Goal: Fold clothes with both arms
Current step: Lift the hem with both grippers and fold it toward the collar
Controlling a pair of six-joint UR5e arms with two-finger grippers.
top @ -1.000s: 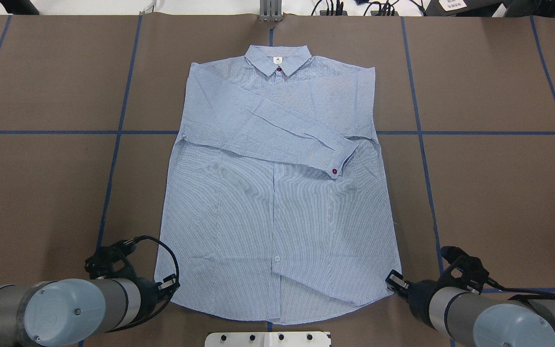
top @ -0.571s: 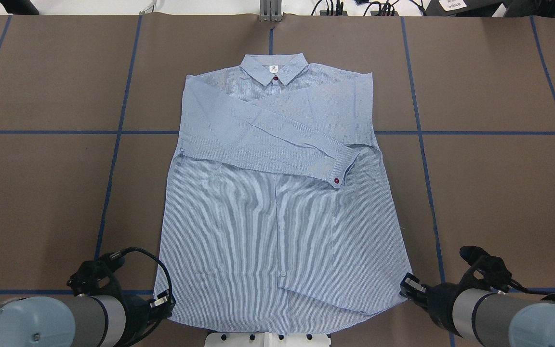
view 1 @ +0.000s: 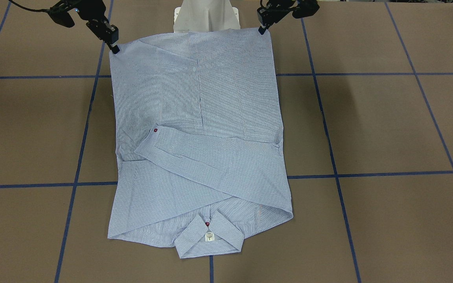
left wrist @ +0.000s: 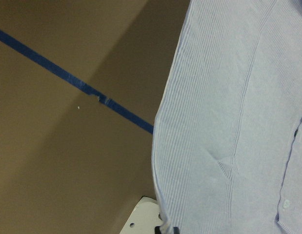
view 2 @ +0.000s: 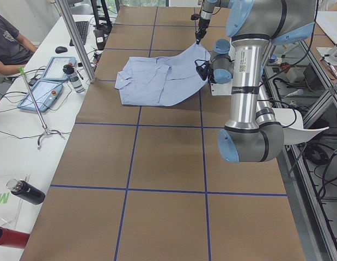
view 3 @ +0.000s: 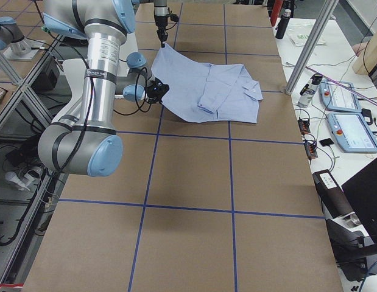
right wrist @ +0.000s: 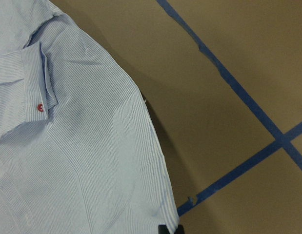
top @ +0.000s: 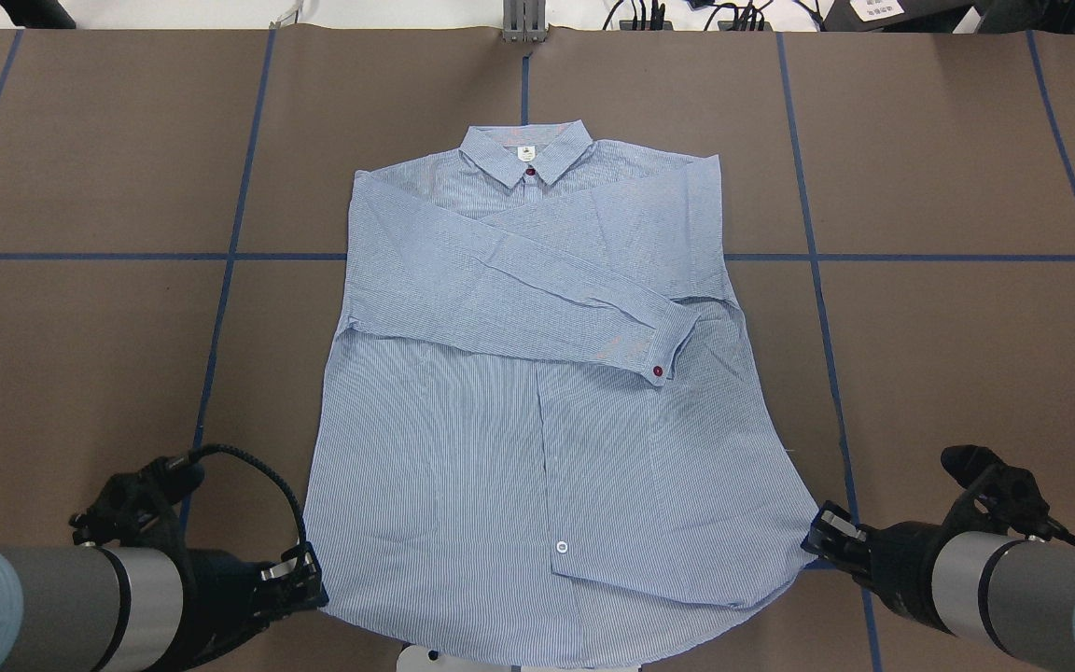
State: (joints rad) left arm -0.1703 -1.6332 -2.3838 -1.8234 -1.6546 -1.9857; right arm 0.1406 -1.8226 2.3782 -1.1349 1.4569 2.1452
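Nearest robot: L claw (top: 309, 583) clamped on one hem corner of shirt (top: 463, 448), R claw (top: 822, 541) clamped on the other corner. Hem end held up off counter (top: 967, 373) btw the two. Long axis straight away from robot, hem near, neck far. Past hem: front w/ pale button (top: 562, 546), roughly mid-counter. Further out: sleeve (top: 519, 280) folded diagonally across chest, cuff (top: 663, 350) w/ red button toward R side. Farthest: collar (top: 526, 154) pointing away from robot, flat, white neck label + red button at centre.
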